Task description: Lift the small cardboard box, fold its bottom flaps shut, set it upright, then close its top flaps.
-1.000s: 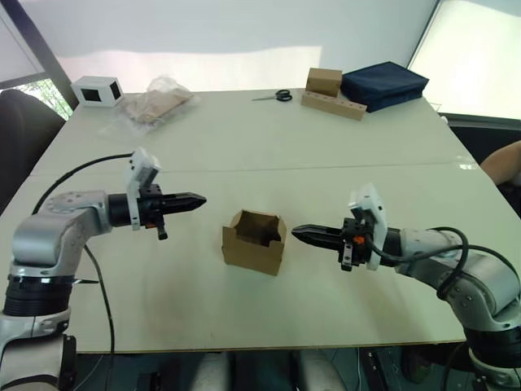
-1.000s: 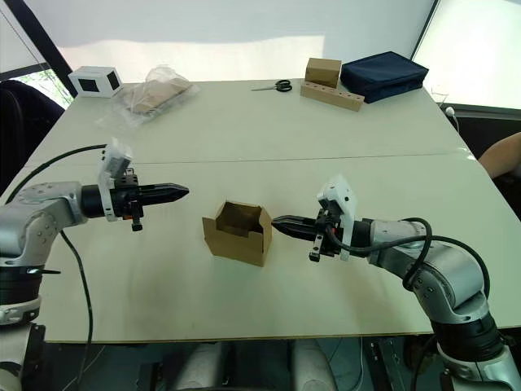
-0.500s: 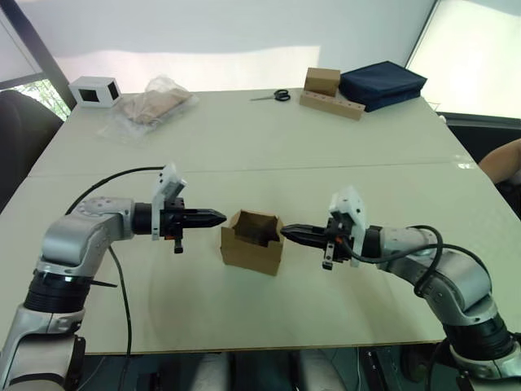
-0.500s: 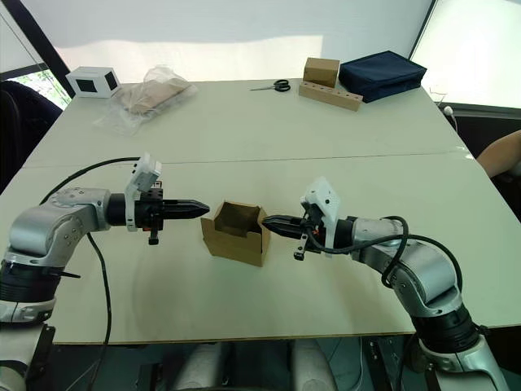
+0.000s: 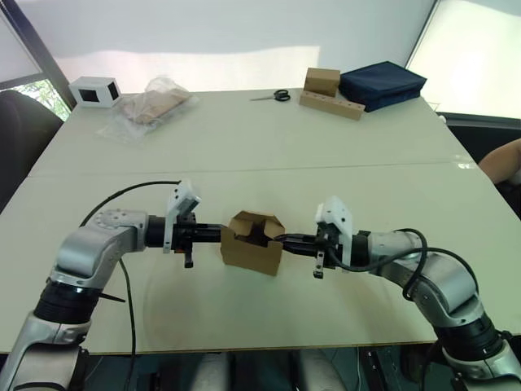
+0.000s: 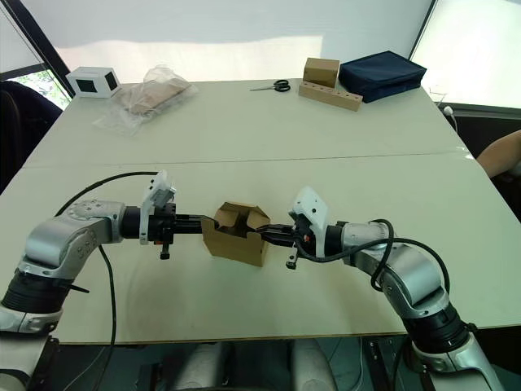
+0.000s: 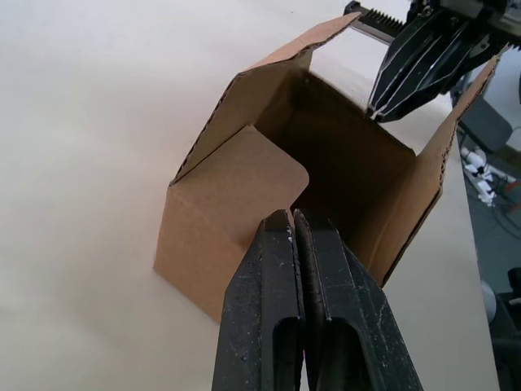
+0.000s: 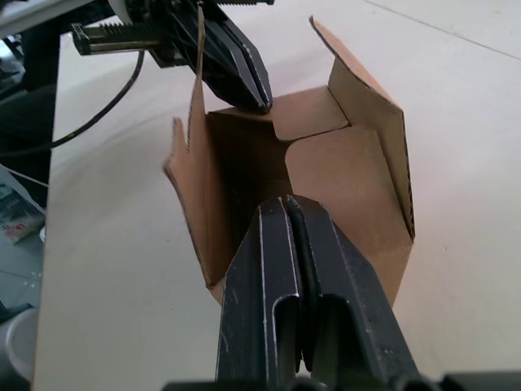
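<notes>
I see the small plain brown cardboard box (image 5: 253, 243) sitting on the big pale bench (image 5: 244, 147), near the front edge and about in the middle. Its top flaps stand open, so I can look down into it. One flap with a round corner leans inward on the left side.

My left hand (image 5: 220, 235) points at the box from the left. Its two black fingers (image 7: 277, 326) are pressed together with nothing between them. The tips are right at the left wall of the box, by the round-cornered flap.

My right hand (image 5: 281, 239) points at the box from the right. Its two black fingers (image 8: 281, 301) are pressed together too, and they hold nothing. The tips are right at the right side of the box. I cannot tell if either hand really touches the cardboard.

Far back on the bench I see a white box with a black window (image 5: 97, 90), a crinkly clear plastic bag (image 5: 148, 106), a pair of scissors (image 5: 276, 96), a tan box on a long wooden strip with holes (image 5: 330, 93), and a dark blue cloth case (image 5: 383, 83).
</notes>
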